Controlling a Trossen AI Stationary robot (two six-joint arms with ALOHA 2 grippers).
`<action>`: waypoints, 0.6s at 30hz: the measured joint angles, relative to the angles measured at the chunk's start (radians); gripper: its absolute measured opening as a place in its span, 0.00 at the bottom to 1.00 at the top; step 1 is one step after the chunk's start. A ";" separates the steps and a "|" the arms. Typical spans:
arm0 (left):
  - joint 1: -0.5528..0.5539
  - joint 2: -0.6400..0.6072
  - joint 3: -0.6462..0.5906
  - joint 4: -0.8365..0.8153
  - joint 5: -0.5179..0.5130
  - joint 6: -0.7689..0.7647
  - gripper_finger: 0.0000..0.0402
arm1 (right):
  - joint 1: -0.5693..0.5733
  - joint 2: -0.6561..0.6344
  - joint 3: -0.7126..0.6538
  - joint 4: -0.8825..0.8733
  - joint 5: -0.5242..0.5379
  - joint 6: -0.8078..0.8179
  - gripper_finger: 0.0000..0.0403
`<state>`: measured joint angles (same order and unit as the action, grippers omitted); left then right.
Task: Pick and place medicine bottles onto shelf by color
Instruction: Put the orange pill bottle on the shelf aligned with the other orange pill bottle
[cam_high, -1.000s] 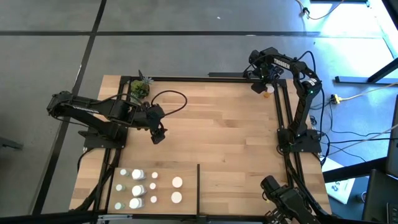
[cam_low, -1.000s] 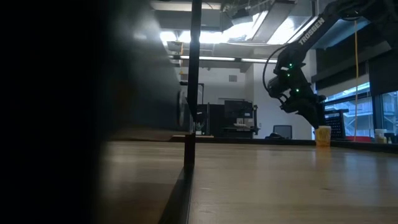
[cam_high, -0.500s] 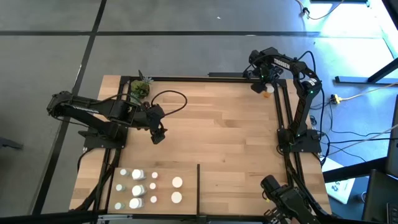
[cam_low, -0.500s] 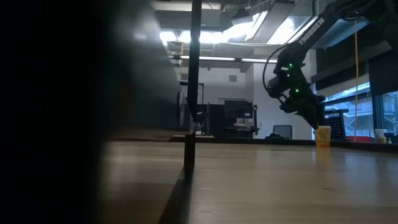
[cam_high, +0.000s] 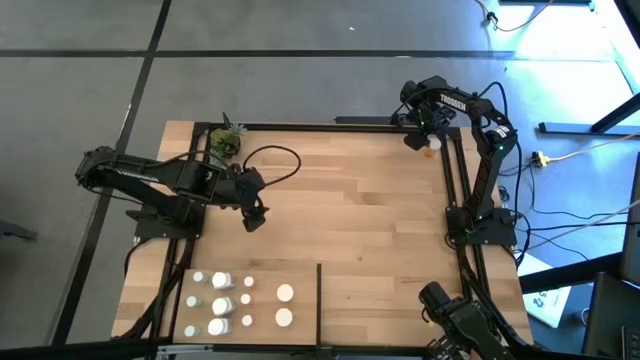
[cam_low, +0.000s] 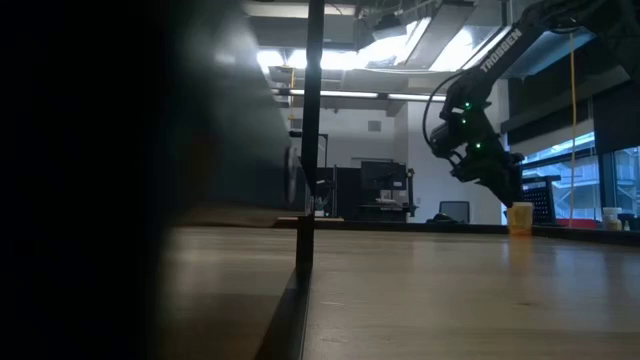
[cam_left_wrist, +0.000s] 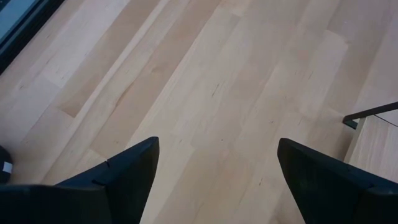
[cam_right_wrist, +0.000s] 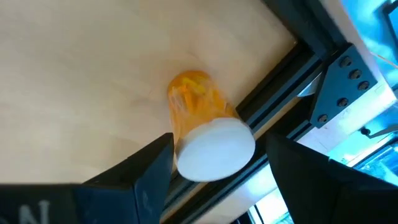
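An orange medicine bottle (cam_right_wrist: 199, 102) with a white cap stands upright on its base at the table's far right corner (cam_high: 433, 144), next to the black frame bar. My right gripper (cam_right_wrist: 217, 146) hangs open just above it, tilted down, one finger on each side of the cap, and it shows above the bottle (cam_low: 519, 218) in the low view. Several white and pale green medicine bottles (cam_high: 222, 304) stand on the shelf's planks at the near left. My left gripper (cam_high: 256, 219) hovers open over bare wood (cam_left_wrist: 217, 180).
A thin black divider strip (cam_high: 319, 300) runs from the near edge, right of the bottle group. A small green potted plant (cam_high: 226, 142) and a looped black cable (cam_high: 272, 160) sit at the far left. Black frame bars (cam_high: 452, 180) edge the table.
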<state>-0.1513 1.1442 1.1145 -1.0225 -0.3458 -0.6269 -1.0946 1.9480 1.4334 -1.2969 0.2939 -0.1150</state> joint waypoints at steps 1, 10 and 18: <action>0.000 0.000 0.000 0.000 0.000 0.000 0.80 | 0.000 0.000 0.000 -0.010 -0.001 -0.016 0.64; 0.000 0.000 0.000 0.000 0.000 0.000 0.80 | 0.013 0.001 -0.047 -0.001 0.069 -0.061 0.64; 0.000 0.000 0.000 0.000 0.000 0.001 0.80 | 0.019 0.002 -0.097 0.038 0.056 -0.130 0.64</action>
<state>-0.1509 1.1442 1.1145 -1.0225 -0.3458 -0.6262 -1.0756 1.9495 1.3365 -1.2587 0.3500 -0.2447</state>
